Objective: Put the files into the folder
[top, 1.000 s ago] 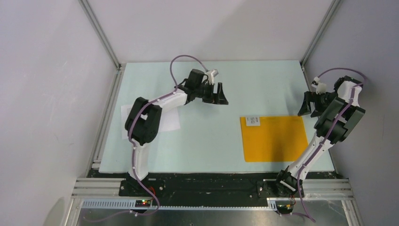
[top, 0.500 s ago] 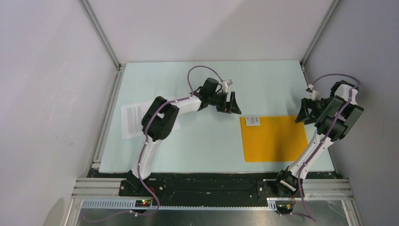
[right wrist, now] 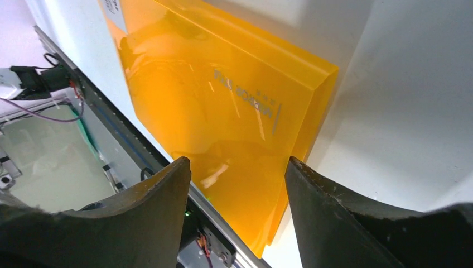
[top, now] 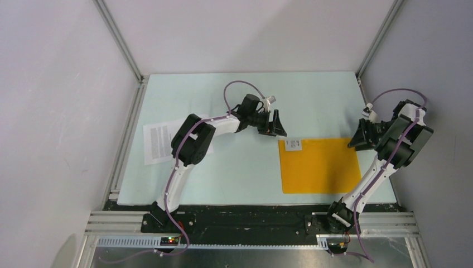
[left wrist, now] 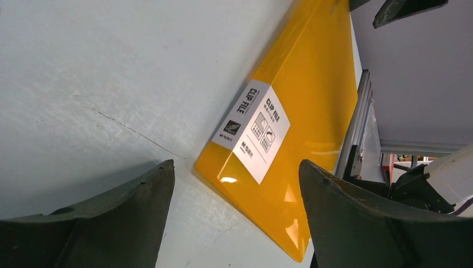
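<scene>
The orange-yellow folder (top: 321, 165) lies flat and closed on the right half of the table, its white label (top: 293, 144) at the far left corner. My left gripper (top: 276, 125) hovers just beyond that corner, open; in the left wrist view the folder (left wrist: 301, 111) and label (left wrist: 251, 131) lie ahead of the spread left gripper (left wrist: 237, 223). My right gripper (top: 360, 139) is at the folder's far right corner, open, and the folder's edge (right wrist: 223, 100) shows between its fingers (right wrist: 334, 223). The files (top: 158, 142) lie at the table's left edge, partly hidden by the left arm.
A metal frame rail (top: 125, 145) borders the pale table (top: 245, 167) on the left, another runs along the right side (top: 371, 95). The black base bar (top: 245, 220) holding both arms runs along the near edge. Walls close in on three sides.
My left gripper swung right toward the folder's label corner. The right gripper came down to the folder's right corner and its jaws narrowed. The folder slid slightly left.
</scene>
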Tool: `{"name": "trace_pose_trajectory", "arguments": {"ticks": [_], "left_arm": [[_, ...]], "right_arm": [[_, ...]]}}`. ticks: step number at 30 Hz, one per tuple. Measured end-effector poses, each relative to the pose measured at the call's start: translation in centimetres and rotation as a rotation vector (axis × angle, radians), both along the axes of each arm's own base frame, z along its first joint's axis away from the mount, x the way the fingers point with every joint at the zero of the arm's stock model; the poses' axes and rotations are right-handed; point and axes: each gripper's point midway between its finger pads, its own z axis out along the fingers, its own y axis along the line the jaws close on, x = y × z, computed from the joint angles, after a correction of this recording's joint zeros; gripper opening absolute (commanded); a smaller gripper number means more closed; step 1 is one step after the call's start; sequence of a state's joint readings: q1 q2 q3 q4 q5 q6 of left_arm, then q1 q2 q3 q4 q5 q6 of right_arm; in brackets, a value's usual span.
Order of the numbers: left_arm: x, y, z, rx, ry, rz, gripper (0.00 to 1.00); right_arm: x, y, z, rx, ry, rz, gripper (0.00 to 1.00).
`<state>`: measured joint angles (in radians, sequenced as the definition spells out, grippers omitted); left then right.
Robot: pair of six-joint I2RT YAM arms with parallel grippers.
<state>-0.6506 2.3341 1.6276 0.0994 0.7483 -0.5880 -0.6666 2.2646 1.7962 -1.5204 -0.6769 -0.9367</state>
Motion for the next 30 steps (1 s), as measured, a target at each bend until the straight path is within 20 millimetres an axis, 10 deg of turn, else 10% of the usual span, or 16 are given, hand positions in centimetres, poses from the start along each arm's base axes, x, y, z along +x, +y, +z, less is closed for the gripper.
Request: {"name": "trace_pose_trajectory", "arguments": {"ticks": [30], "left_arm": [[0.5,-0.7,-0.5,-0.018,-0.011,-0.012,0.74]], "right_arm": [[1.2,11.7,0.0,0.317,0.016,0.094,0.45]]}}
